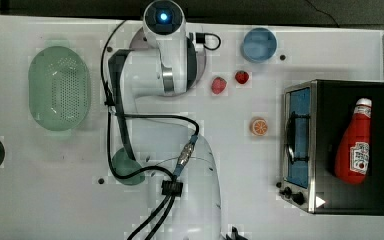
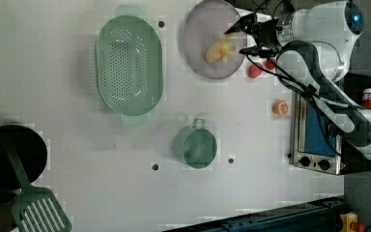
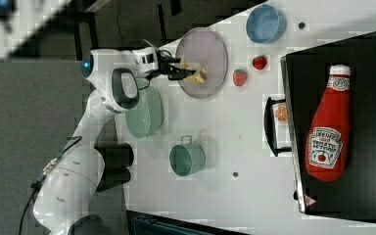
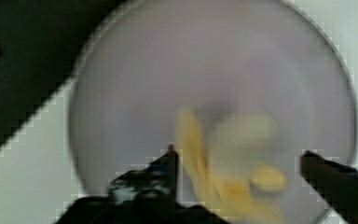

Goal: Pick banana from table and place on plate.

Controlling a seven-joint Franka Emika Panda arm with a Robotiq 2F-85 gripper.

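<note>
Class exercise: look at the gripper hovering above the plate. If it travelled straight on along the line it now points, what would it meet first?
Most likely the banana: in the wrist view it lies between the spread fingers of the open gripper, with the lilac plate directly beneath it. How much gap remains above the banana cannot be told.

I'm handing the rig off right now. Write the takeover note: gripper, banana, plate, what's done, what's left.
Gripper: open, fingers spread either side of the banana, over the plate; nothing held.
Banana: lying on the plate, near the edge that is closest to the arm in the left view.
Plate: on the table, beside the green basket.
Done: banana is on the plate and released.
Left: lift the gripper straight up clear of the banana and retract. Probably nothing else; confirm the banana stays put when the fingers move away.
</note>
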